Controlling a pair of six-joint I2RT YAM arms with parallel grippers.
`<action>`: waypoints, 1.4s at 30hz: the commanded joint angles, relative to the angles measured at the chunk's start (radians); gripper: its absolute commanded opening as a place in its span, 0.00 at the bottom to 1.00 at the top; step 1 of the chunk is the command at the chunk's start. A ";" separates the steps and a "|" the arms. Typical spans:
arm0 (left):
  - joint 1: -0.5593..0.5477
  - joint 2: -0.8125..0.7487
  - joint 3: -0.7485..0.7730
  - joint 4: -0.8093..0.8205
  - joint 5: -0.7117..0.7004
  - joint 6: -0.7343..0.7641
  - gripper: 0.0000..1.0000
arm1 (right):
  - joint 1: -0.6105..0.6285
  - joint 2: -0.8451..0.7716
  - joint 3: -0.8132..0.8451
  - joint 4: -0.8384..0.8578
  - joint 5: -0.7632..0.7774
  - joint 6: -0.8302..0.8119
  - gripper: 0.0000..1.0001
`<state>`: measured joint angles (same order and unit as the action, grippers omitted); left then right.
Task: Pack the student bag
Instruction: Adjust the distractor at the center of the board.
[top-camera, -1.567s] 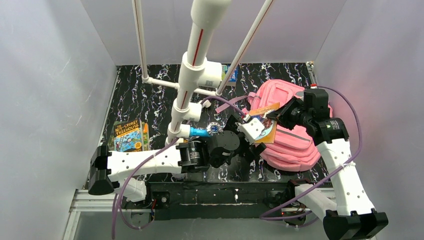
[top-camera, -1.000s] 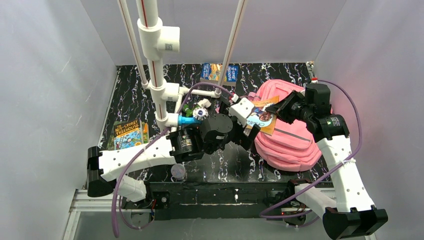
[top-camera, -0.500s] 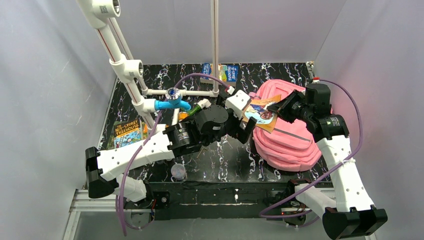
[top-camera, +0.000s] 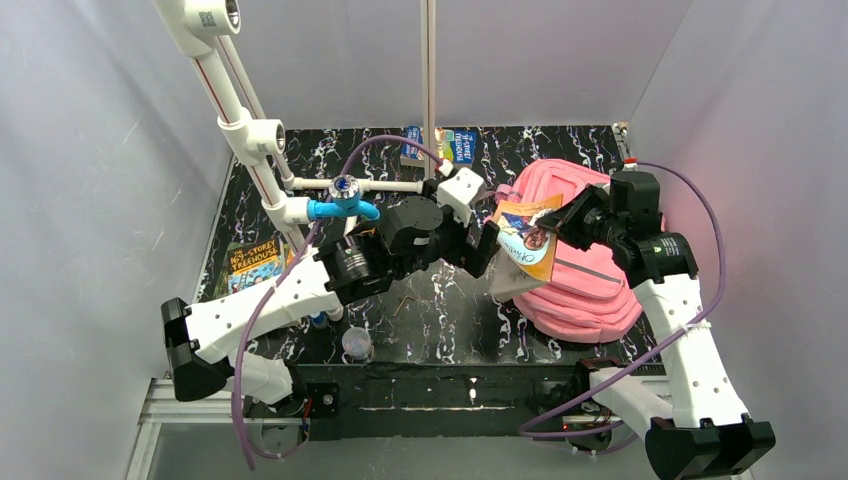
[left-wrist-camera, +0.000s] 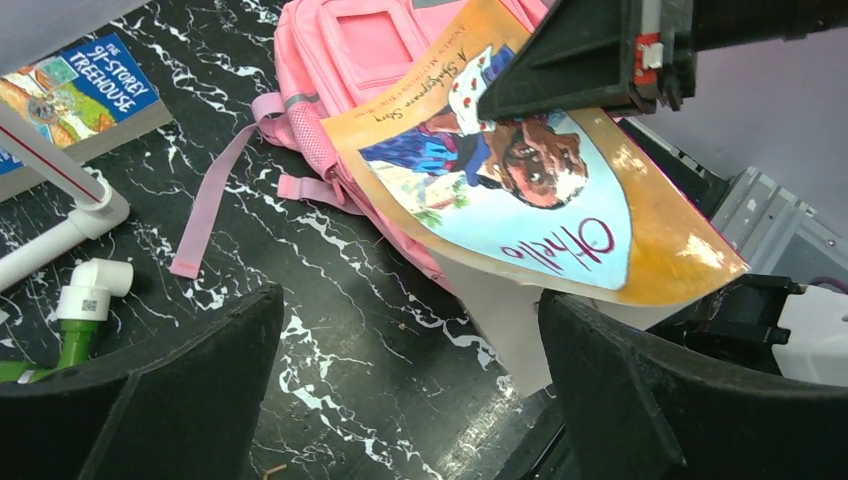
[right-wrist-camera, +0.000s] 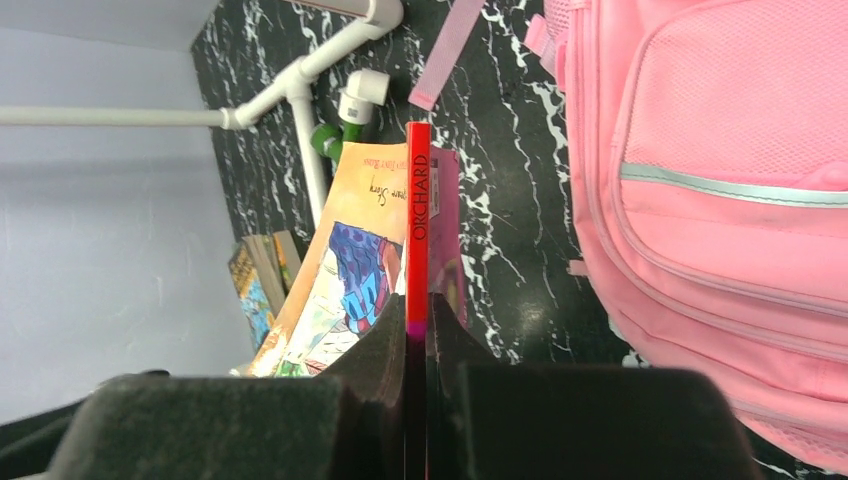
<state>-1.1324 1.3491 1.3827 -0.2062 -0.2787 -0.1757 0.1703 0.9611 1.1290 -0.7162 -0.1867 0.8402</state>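
A white pipe frame (top-camera: 262, 160) with a blue valve (top-camera: 342, 208) rises over the left of the black marbled surface (top-camera: 440, 310). It crosses behind the left arm in the overhead view. A Treehouse paperback (top-camera: 255, 270) lies at the left edge, a second Treehouse book (top-camera: 440, 143) at the far edge, and a clear cup (top-camera: 357, 343) near the arm bases. A green fitting (left-wrist-camera: 70, 345) rests beside the pipes. The right pincer (right-wrist-camera: 417, 310) is pressed together on the red spine of an orange-bordered picture book (left-wrist-camera: 520, 190) titled "Othello". The book hangs tilted between the left pincer (left-wrist-camera: 410, 390) and the student bag (top-camera: 590, 285). The left pincer is spread wide, holds nothing and faces the cover. The bag lies front-up on the right side of the surface, under and beside the right arm. It is pink with a grey trim band and a mesh pocket panel, and one strap trails onto the surface toward the pipes. Whether its zip stands open cannot be told. Half a second ago the book lay flatter over the bag; now its free end droops lower, pale underside showing, and the left pincer has drawn slightly away from it. The pipe frame stands well left of where it was a second and a half ago.
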 joint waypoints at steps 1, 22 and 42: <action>0.061 -0.059 -0.004 -0.021 0.067 -0.068 0.98 | 0.005 -0.031 -0.005 -0.029 -0.023 -0.058 0.01; 0.297 0.073 0.139 -0.072 0.360 -0.056 0.98 | 0.005 -0.061 -0.068 -0.052 0.098 -0.095 0.01; 0.452 0.186 0.228 -0.098 0.445 -0.071 0.98 | 0.005 -0.052 -0.078 -0.047 0.093 -0.106 0.01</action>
<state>-0.7269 1.5669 1.5925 -0.2886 0.1684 -0.2520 0.1722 0.9169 1.0481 -0.7902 -0.0994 0.7517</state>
